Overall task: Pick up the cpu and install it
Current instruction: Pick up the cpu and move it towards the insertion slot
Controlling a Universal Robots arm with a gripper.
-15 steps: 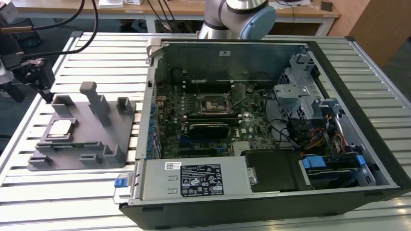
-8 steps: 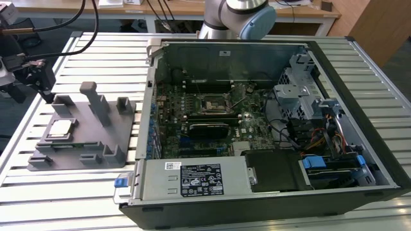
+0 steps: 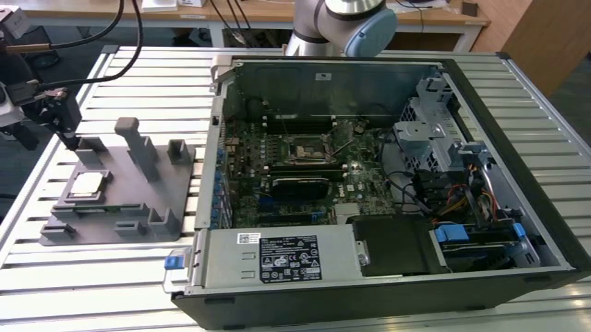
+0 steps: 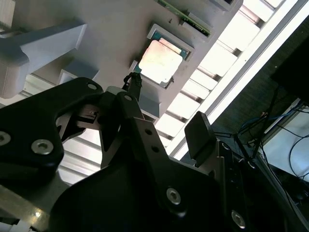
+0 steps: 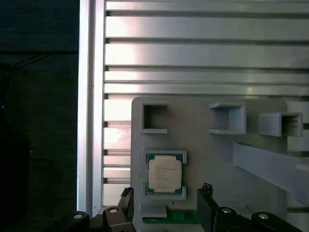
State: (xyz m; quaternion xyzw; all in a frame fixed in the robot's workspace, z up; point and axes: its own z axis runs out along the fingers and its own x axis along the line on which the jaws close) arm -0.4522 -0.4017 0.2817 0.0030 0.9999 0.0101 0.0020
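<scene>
The slatted desk [image 3: 111, 277] carries everything. The open computer case [image 3: 369, 304] takes up most of it, and inside the case lies the motherboard [image 3: 369, 180] with its square socket [image 3: 305, 149] near the middle. In the exterior view, the grey fixture [image 3: 129, 214] with its upright posts lies flat on the desk at nine o'clock of the case, just beside its wall. The cpu [image 3: 86, 183] sits in a shallow square nest on that fixture, silvery top up, at about nine o'clock of the posts. My tool [image 5: 167, 190] hangs over the fixture at about eleven o'clock of the cpu in the exterior view. It is released, its two fingers spread apart and grasping nothing. Both wrist views show the chip lying free beyond the fingertips [image 4: 133, 81], not touched by them. I judge the task barely begun: the cpu is not yet picked up, the socket looks empty to me, and both the lift and the install are left.
</scene>
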